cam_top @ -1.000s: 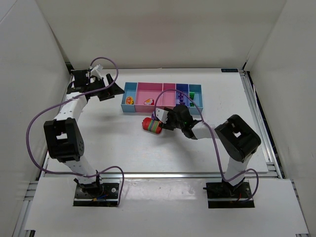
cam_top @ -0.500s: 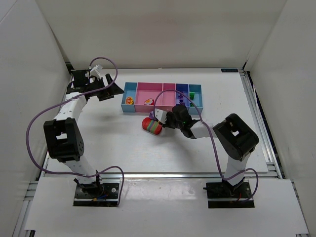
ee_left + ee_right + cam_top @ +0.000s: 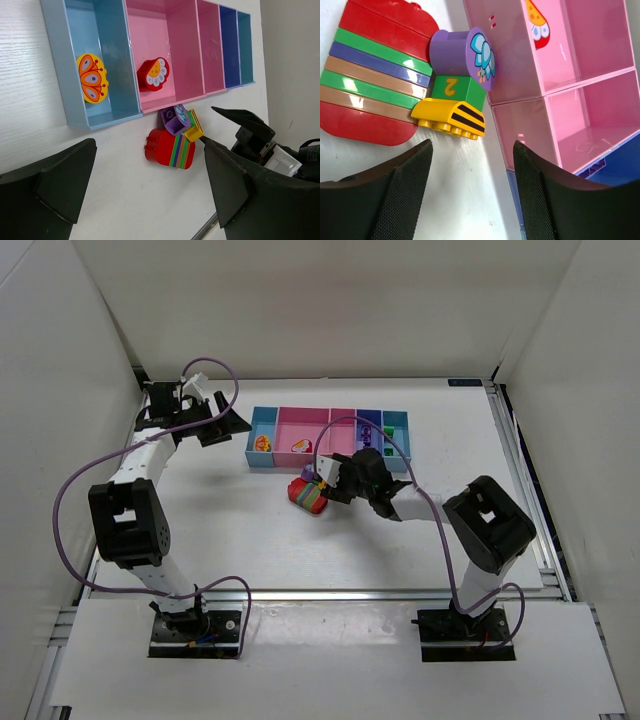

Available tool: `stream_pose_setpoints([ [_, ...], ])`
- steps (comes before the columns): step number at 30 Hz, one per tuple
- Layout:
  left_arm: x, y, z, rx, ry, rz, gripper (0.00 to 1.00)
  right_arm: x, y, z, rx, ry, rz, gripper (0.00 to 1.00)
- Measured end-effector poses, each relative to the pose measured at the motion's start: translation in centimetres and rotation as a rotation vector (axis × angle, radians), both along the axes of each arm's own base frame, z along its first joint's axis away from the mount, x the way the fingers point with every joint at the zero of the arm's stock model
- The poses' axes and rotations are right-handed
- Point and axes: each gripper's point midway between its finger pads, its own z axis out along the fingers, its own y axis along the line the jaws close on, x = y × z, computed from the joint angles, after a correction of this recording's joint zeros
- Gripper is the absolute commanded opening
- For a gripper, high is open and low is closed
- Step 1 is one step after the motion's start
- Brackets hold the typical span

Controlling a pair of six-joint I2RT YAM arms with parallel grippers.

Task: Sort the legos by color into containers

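Left wrist view, left gripper [image 3: 150, 146]: fingers spread wide, holding nothing; containers [image 3: 54, 65] ahead of the fingertips.
Bins: orange butterfly piece [image 3: 91, 78] in light blue; red flower piece [image 3: 153, 74] in wide pink.
Loose legos: striped red chunk [image 3: 370, 85], purple brick [image 3: 451, 50], green brick [image 3: 456, 90] and yellow brick [image 3: 451, 119], touching, just beyond the right fingertips.
Right gripper [image 3: 470, 145]: fingers apart, gripping nothing.

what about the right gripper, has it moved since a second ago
Yes, slightly: the right gripper has shifted away from its base, up the view toward the near wall of the containers.
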Motion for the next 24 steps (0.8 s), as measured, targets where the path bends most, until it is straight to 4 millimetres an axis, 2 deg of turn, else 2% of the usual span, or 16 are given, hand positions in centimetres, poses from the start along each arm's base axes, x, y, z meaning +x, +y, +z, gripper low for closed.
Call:
stream_pose_setpoints([
  [2, 0.0, 0.0, 0.0, -0.001, 0.0, 0.0, 0.99, -0.1, 0.0, 0.2, 0.004, -0.004, 0.002, 0.7],
  [9, 0.0, 0.0, 0.0, -0.001, 0.0, -0.001, 0.99, -0.9, -0.2, -1.0, -0.014, 0.013, 0.016, 0.67],
  [15, 0.0, 0.0, 0.0, -0.001, 0.0, 0.0, 1.0, -1.1, -0.1, -2.7, -0.034, 0.042, 0.027, 0.65],
  [24, -0.1, 0.0, -0.2, -0.001, 0.005, -0.001, 0.99, -0.3, 1.1, -2.9, -0.025, 0.037, 0.038, 0.65],
])
